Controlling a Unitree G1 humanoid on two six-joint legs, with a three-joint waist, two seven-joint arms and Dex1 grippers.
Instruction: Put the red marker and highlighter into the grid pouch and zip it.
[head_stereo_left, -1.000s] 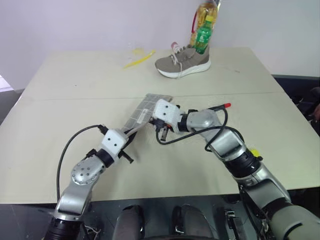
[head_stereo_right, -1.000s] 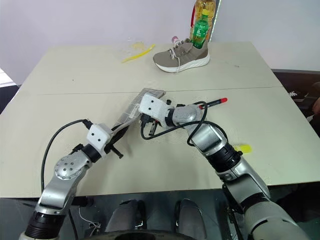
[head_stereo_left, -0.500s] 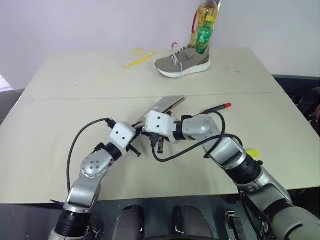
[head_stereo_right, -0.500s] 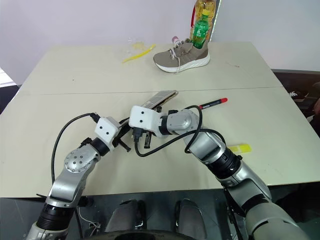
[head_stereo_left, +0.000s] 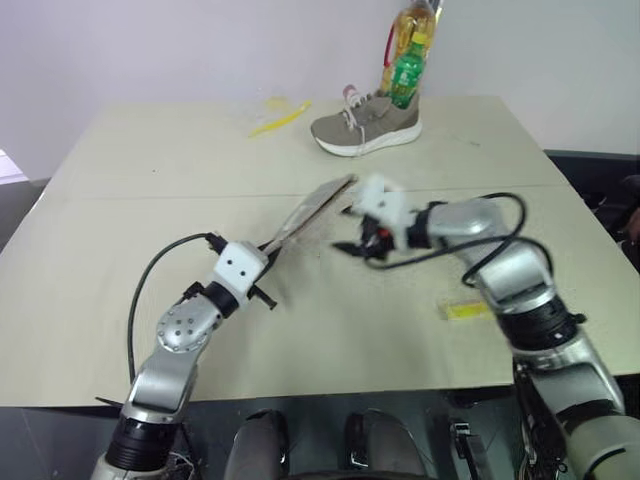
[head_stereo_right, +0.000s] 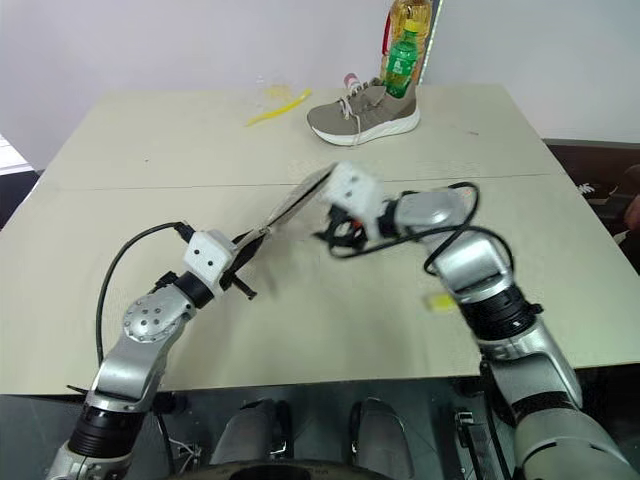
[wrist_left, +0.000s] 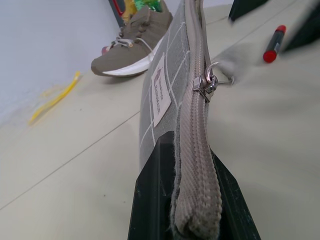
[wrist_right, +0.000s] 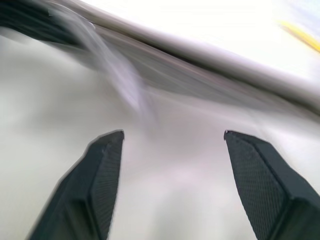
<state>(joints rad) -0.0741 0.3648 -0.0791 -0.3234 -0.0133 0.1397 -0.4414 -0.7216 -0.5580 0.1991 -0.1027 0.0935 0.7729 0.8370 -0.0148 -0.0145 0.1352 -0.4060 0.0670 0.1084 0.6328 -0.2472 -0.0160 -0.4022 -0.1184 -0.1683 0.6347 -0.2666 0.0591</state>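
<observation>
My left claw (wrist_left: 192, 200) pinches grid pouch (wrist_left: 167, 85) by its end, lifted off table (head_stereo_left: 150, 200). My right claw (wrist_right: 172, 185) spread wide, holding nothing. Highlighter (head_stereo_left: 466, 310) lies near right arm.

A pale beige surface (head_stereo_left: 150, 150) runs back to a plain white wall (head_stereo_left: 150, 45). A thin seam (head_stereo_left: 120, 197) crosses it. Dark floor (head_stereo_left: 600, 170) shows beside it.

Even, soft lighting, faint shadows cast on the table (head_stereo_left: 150, 180); right gripper (head_stereo_left: 362, 247) smeared by motion blur; surroundings beyond it streaked
</observation>
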